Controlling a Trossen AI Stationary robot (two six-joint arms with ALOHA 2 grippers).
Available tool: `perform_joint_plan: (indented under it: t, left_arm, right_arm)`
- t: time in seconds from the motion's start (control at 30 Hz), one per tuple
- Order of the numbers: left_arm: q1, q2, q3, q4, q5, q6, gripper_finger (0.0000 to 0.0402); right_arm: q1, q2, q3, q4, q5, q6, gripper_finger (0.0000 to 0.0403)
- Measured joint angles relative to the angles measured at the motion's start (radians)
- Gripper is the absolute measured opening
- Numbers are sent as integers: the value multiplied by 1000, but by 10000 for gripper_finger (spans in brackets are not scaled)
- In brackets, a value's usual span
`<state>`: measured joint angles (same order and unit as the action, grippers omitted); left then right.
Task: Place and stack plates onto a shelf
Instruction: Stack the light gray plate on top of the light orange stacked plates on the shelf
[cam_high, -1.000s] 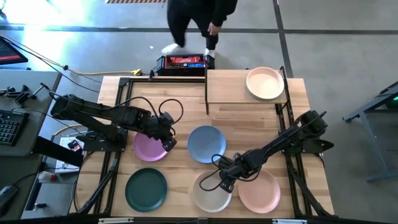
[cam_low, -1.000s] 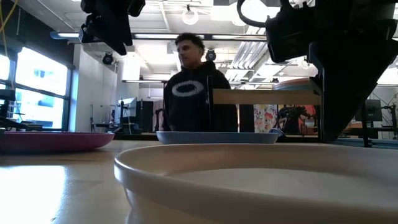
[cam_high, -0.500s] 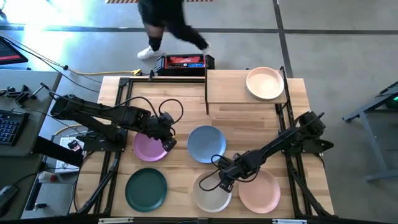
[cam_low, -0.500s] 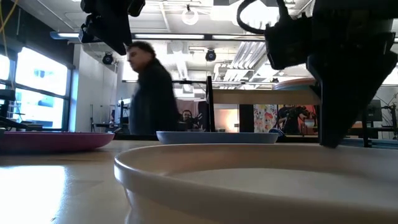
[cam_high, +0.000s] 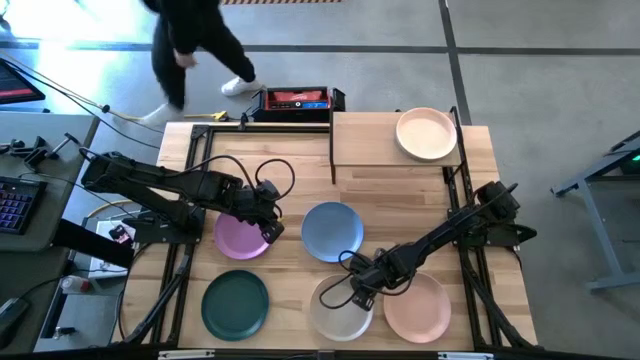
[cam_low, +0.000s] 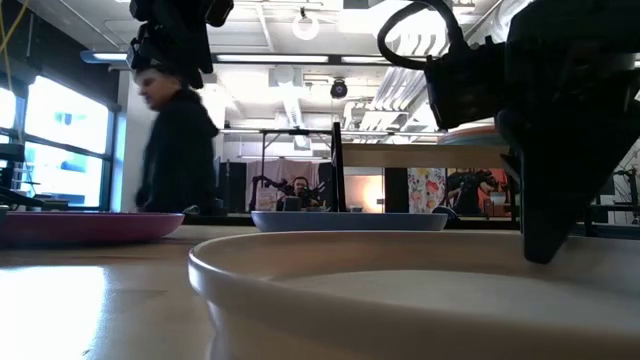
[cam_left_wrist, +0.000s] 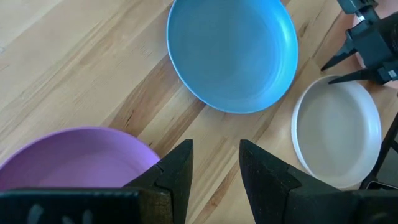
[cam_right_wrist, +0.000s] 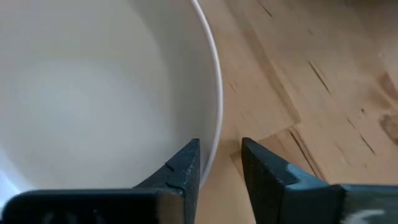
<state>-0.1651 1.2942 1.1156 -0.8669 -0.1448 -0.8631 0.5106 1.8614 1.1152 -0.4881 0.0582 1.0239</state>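
**Right gripper straddles the cream plate's rim**

The right arm reaches in from the desk's right edge, bent low, its gripper (cam_high: 362, 296) at the cream plate (cam_high: 340, 307) near the front edge. Its fingers (cam_right_wrist: 180, 168) are apart, one inside the rim and one outside, not closed on it. Over the last second it has edged slightly lower and nearer the rim.

The left arm stretches from the left edge; its gripper (cam_high: 270, 229), fingers apart, hangs over the purple plate (cam_high: 240, 238), unmoved.

The blue plate (cam_high: 332, 231) lies mid-desk, the dark green plate (cam_high: 235, 305) front left, the pink plate (cam_high: 417, 308) front right. A peach plate (cam_high: 426, 134) sits on the shelf (cam_high: 365, 140) at the back right corner. The person (cam_high: 190, 40) behind has walked left.
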Motion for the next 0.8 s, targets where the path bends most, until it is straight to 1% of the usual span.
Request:
perform_joint_plan:
  t: [0.23, 0.43, 0.63, 0.8]
  left_arm:
    - [0, 0, 0, 0, 0, 0, 119]
    - [0, 0, 0, 0, -3, 1, 120]
    - [0, 0, 0, 1, -48, 0, 119]
    - [0, 0, 0, 1, -53, 0, 119]
  right_arm:
    - [0, 0, 0, 0, 2, 15, 9]
    - [0, -1, 0, -1, -6, 14, 2]
    - [0, -2, 0, -2, -8, 19, 0]
    - [-1, -7, 13, -29, -8, 26, 0]
